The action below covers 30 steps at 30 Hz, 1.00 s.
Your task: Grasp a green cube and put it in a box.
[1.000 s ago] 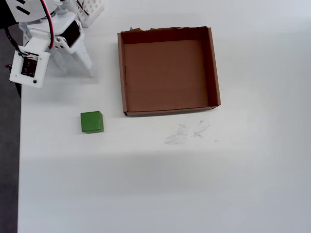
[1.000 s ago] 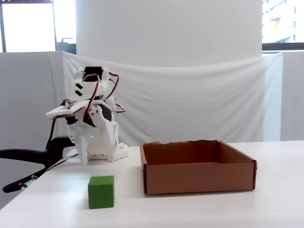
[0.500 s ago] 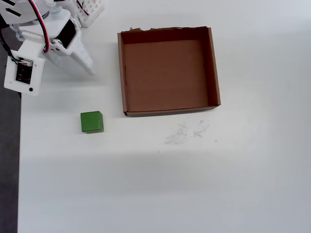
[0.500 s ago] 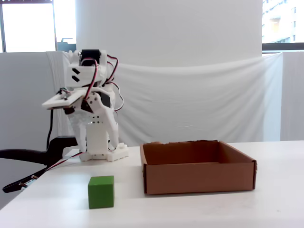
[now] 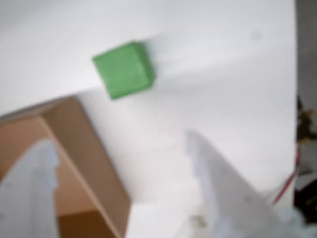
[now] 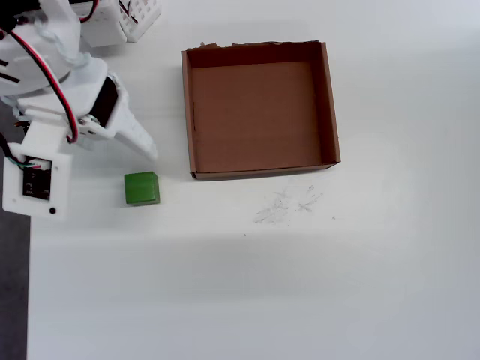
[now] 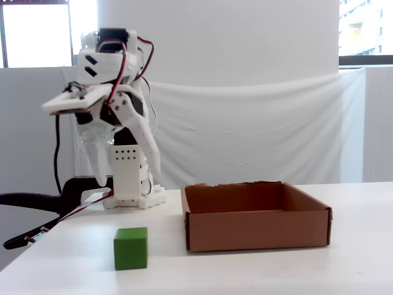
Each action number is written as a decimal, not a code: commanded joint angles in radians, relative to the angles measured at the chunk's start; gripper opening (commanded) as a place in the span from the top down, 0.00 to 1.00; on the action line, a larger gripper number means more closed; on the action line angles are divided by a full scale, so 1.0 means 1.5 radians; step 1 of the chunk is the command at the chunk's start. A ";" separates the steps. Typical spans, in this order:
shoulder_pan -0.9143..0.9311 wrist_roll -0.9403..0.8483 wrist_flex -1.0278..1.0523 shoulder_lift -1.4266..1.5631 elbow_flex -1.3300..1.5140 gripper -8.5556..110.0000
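Green cube (image 6: 142,188) sits on the white worktop (image 6: 247,285), in the same spot as a second ago, just off the near-left corner of the box (image 6: 259,174) in the overhead view and apart from it; nothing touches it. In the fixed view the green cube (image 7: 131,248) stands at the near edge of the worktop (image 7: 245,270), left of the box (image 7: 258,228), and the box holds nothing. What has changed is the arm: a second ago it was folded low at the far-left corner, with its fingers pointing down near its base; since then it has lifted and swung toward the cube. In the overhead view the hand (image 6: 139,146) now hangs just to the far side of the cube, above the worktop, and in the fixed view the hand (image 7: 126,175) is well above the cube's height. Its two white fingers are spread apart with nothing between them; the wrist view shows them blurred at the bottom, one finger (image 5: 223,188) on the right and the other over the box wall (image 5: 89,148) on the left, with the green cube (image 5: 123,69) beyond them on the bare worktop. The arm's white perforated base (image 6: 142,15) stands at the far-left edge of the overhead view.
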 commanded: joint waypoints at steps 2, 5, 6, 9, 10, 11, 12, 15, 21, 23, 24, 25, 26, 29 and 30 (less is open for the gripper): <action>0.000 -0.030 -0.011 -0.072 -0.095 0.62; -0.002 -0.042 0.006 -0.128 -0.150 0.62; -0.003 -0.046 0.007 -0.142 -0.163 0.62; -0.003 -0.054 -0.013 -0.172 -0.177 0.62; -0.006 -0.077 -0.035 -0.197 -0.179 0.62; -0.014 -0.079 -0.049 -0.215 -0.178 0.62; -0.018 -0.087 -0.051 -0.223 -0.177 0.62; -0.027 -0.119 -0.054 -0.247 -0.177 0.63; -0.037 -0.151 -0.098 -0.305 -0.186 0.63; -0.029 -0.168 -0.107 -0.313 -0.188 0.63; -0.026 -0.172 -0.110 -0.315 -0.188 0.63; -0.024 -0.175 -0.114 -0.318 -0.187 0.63; -0.022 -0.175 -0.118 -0.321 -0.186 0.63; -0.025 -0.176 -0.134 -0.335 -0.179 0.64; -0.025 -0.176 -0.139 -0.341 -0.176 0.64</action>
